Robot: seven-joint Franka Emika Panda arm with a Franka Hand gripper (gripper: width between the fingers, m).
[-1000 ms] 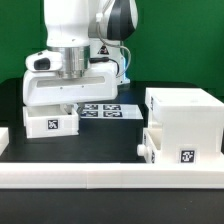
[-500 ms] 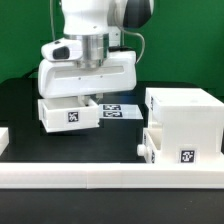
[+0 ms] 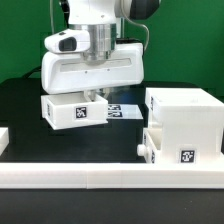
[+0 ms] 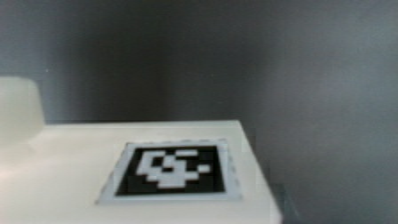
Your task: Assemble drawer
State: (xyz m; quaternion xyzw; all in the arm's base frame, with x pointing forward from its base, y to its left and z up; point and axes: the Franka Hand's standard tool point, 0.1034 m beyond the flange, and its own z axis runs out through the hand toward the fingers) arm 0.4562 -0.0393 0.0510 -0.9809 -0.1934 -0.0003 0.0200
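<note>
You see a black table (image 3: 20,105) with a green wall (image 3: 15,40) behind it. The gripper (image 3: 92,96) grips a small white tray (image 3: 73,111) with a square tag, lifted off the table. It has moved toward the big box-shaped casing (image 3: 185,118) since a second ago.

The arm (image 3: 98,12) is glossy white with rounded shells; a black joint cap sits at its top; a ribbed grey metal cylinder joins a broad white boxy hand; thin grey cables trail beside it.
</note>
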